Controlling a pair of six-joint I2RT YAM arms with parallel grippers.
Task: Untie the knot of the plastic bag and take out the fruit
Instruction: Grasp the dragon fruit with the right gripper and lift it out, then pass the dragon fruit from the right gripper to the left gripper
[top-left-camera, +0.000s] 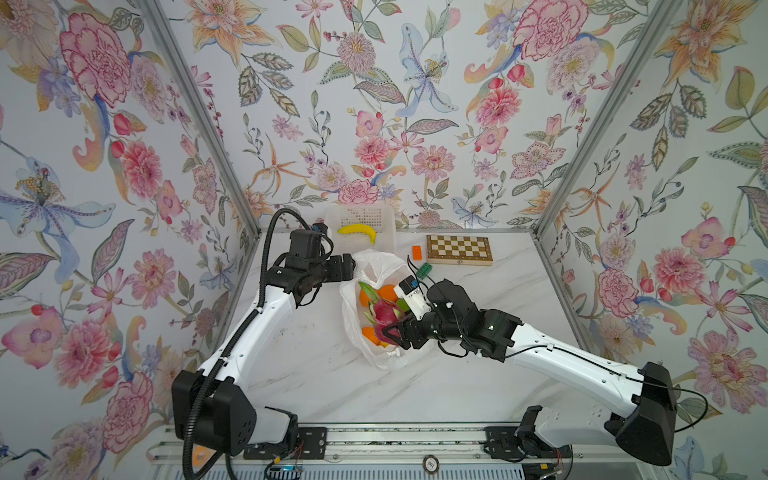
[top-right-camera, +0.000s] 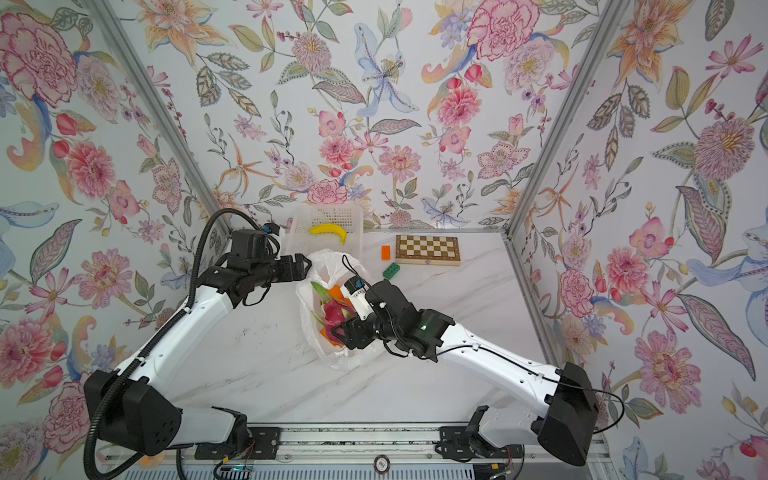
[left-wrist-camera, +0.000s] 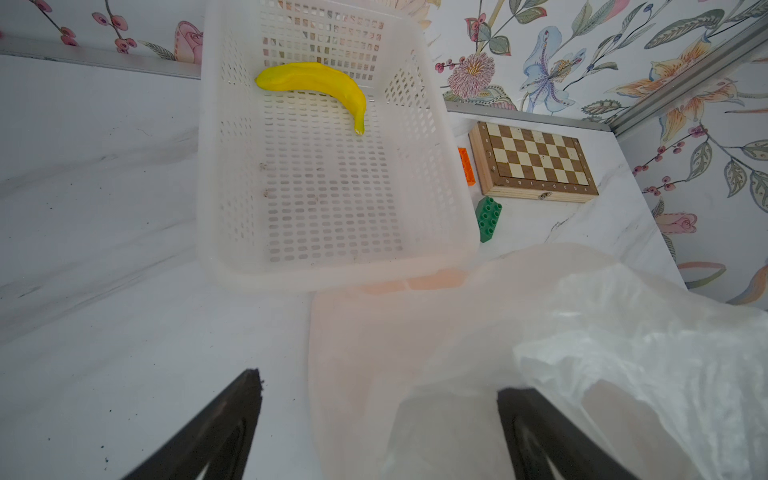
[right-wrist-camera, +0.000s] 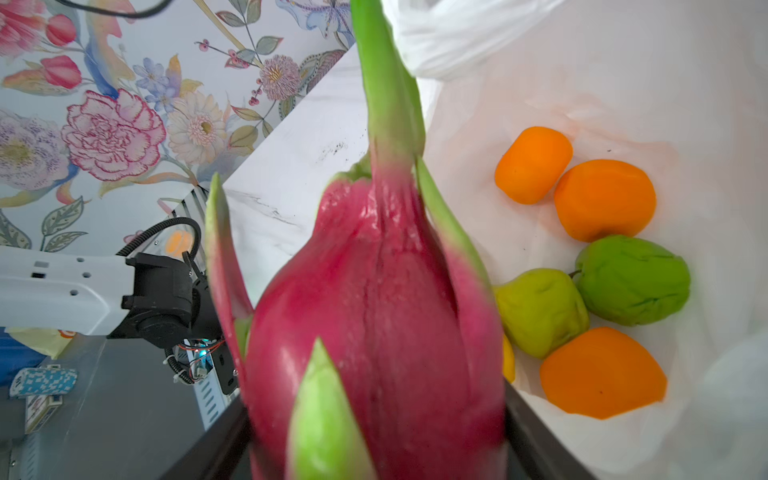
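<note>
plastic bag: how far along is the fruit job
Done: the plastic bag gapes open, so it looks untied. In hand: the right tool is closed on the dragon fruit, over the bag. Left: three oranges and two green fruits lie inside; the left tool stands open.

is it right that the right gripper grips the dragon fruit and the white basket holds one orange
Not quite. The white basket holds one banana, not an orange, as the left wrist view shows. The right gripper does grip the dragon fruit.
</note>
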